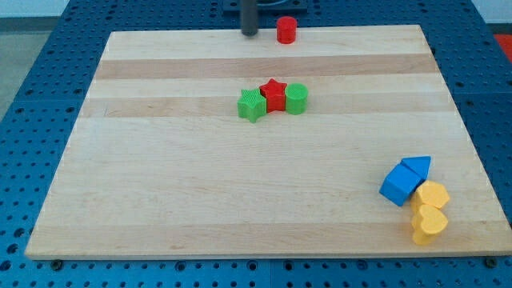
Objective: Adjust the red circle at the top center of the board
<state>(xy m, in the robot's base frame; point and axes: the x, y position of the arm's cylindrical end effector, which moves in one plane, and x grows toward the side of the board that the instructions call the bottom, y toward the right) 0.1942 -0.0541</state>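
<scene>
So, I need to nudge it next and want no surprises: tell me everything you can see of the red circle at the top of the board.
The red circle is a short, plain red cylinder, plastic-looking, standing upright on its flat end. It sits at the top edge of the wooden board, a little right of centre, alone. My tip stands just to its left with a small gap, apparently not touching. Nothing else is near it.

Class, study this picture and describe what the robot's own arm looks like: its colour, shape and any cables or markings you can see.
Only a short piece shows: a straight, dark, cylindrical rod, ending in my tip at the board's top edge, to the left of the red circle. No cables or markings are visible; the rest is cut off by the view's top.
</scene>
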